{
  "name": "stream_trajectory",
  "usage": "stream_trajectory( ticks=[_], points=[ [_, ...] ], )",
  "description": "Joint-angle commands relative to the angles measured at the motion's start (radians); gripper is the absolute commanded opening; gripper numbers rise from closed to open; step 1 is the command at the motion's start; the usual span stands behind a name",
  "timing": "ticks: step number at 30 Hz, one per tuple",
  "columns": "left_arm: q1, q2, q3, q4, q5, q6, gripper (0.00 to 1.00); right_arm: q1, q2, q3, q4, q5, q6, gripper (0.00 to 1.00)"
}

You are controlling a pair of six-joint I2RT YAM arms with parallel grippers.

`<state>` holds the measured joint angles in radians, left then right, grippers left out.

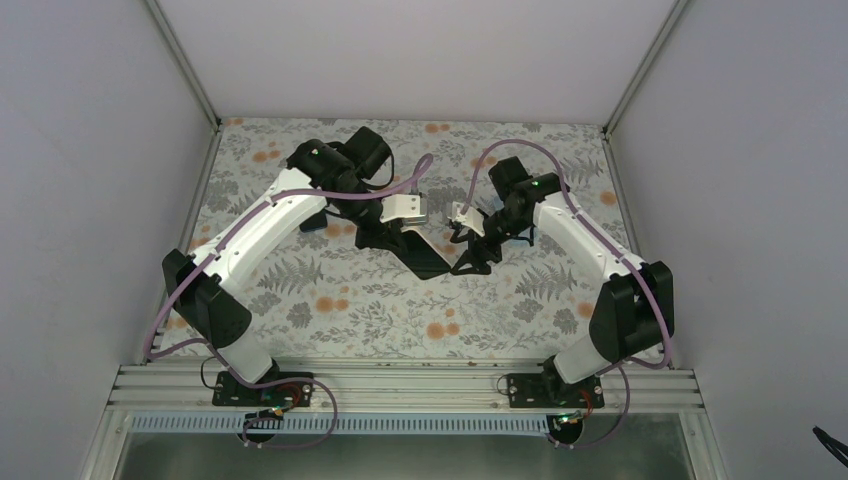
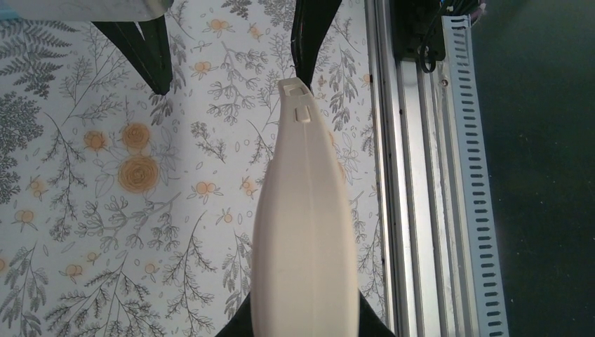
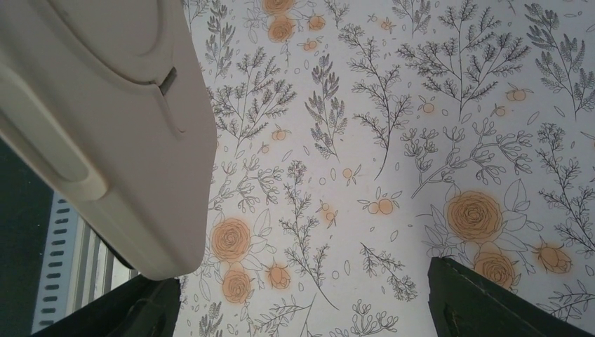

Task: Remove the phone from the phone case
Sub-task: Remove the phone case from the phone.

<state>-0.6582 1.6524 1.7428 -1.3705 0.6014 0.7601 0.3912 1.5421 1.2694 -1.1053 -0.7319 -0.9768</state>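
A cream phone case [image 2: 303,232] shows edge-on in the left wrist view, held above the floral table cover. My left gripper [image 2: 305,319] is shut on it, with a dark finger showing on each side at the bottom. The case's far end reaches the right gripper's fingers [image 2: 311,35]. In the right wrist view the case [image 3: 105,126] fills the upper left, above and beside the left finger [image 3: 133,309], not between the two. My right gripper [image 3: 298,281] is open and empty. The phone itself cannot be told apart from the case. In the top view the left gripper [image 1: 425,255] and right gripper [image 1: 478,258] meet at mid-table.
The floral cover [image 1: 340,300] spans the table. A metal rail [image 1: 400,385] runs along the near edge and also shows in the left wrist view [image 2: 414,175]. White walls enclose the back and both sides.
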Motion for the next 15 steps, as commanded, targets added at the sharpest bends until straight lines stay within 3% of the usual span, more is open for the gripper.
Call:
stream_trajectory(
  ticks=[1, 15],
  points=[
    [-0.003, 0.001, 0.037, 0.013, 0.065, 0.016, 0.02, -0.006, 0.003, 0.003, 0.006, -0.04, -0.004, 0.87],
    [-0.004, -0.016, 0.008, 0.013, 0.129, 0.025, 0.02, -0.043, 0.08, 0.118, 0.222, 0.07, 0.196, 0.83]
  ],
)
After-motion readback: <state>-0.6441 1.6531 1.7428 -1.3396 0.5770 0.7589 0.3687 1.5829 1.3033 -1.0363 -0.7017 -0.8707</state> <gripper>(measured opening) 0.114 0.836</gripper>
